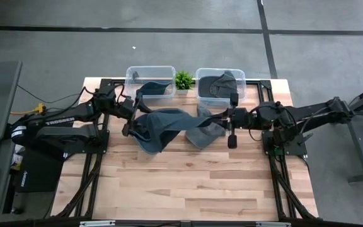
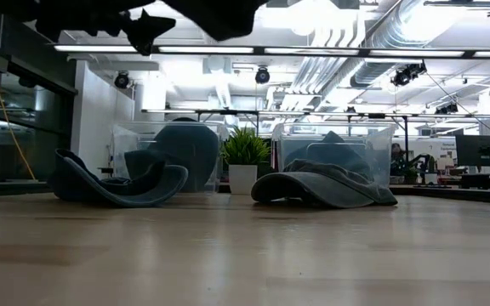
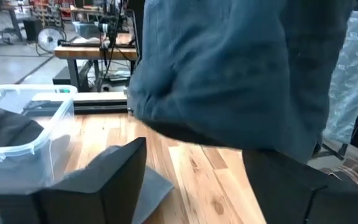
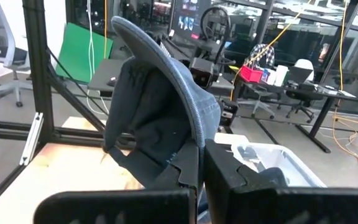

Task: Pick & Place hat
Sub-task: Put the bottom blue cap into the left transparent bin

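Note:
A blue-grey hat [image 1: 169, 120] hangs in the air between my two arms over the table's middle; it shows as a dark shape [image 2: 219, 13] at the top of the low view. My right gripper [image 1: 218, 117] is shut on it. My left gripper [image 1: 133, 121] is open, and its fingers [image 3: 114, 174] stand wide apart on either side of the hat's crown [image 3: 229, 74]. Two more hats lie on the table below, one on the left [image 2: 117, 183] with its hollow side up, one on the right [image 2: 321, 187] lying flat. My right gripper pinches the hat's brim edge [image 4: 194, 134] between its two fingers, coming level from the table's right side. The hat stands up above the fingers, lifted clear of the table. My left gripper: whether its fingers touch the crown, I cannot tell.
Two clear plastic bins stand at the far edge, the left bin [image 1: 150, 81] and the right bin [image 1: 220, 83], each with a dark hat inside. A small green plant [image 1: 183, 79] in a white pot stands between them. The near half of the wooden table [image 1: 188, 189] is bare.

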`<state>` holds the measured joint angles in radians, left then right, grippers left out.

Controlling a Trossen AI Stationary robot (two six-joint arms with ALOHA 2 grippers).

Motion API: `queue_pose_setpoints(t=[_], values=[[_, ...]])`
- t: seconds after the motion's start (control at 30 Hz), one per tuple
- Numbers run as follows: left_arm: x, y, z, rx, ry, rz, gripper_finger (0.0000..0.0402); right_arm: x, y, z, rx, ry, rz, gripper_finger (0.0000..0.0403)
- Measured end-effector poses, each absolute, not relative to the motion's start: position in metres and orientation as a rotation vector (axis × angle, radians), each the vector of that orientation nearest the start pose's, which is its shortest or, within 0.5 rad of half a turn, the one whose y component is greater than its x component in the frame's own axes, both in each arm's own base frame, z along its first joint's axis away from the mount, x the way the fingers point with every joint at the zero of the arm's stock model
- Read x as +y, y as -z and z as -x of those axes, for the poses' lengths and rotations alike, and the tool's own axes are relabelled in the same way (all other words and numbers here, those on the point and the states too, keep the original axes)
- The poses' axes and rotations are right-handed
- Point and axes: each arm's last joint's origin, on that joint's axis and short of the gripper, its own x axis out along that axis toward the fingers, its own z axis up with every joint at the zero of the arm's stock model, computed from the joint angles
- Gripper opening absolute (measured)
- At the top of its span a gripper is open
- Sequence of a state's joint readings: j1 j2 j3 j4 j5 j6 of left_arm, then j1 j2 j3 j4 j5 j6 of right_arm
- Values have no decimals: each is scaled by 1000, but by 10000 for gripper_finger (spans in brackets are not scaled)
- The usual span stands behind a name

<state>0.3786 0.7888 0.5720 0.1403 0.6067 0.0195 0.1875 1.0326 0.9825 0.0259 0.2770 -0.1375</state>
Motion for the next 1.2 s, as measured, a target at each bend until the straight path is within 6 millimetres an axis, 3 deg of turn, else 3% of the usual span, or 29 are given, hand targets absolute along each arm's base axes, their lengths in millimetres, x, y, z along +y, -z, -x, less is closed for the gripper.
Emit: queue_pose_setpoints(t=[0.2, 0.37, 0.97, 1.2], values=[[48, -289, -170, 71, 301, 25, 316, 30, -381, -213, 27, 102, 146, 1], [48, -289, -170, 67, 309, 23, 323, 25, -385, -208, 6, 118, 135, 1], [50, -297, -174, -12, 298, -23, 324, 26, -382, -219, 1, 122, 136, 1], [54, -292, -185, -14, 308, -11, 324, 19, -370, -238, 42, 113, 138, 1]])
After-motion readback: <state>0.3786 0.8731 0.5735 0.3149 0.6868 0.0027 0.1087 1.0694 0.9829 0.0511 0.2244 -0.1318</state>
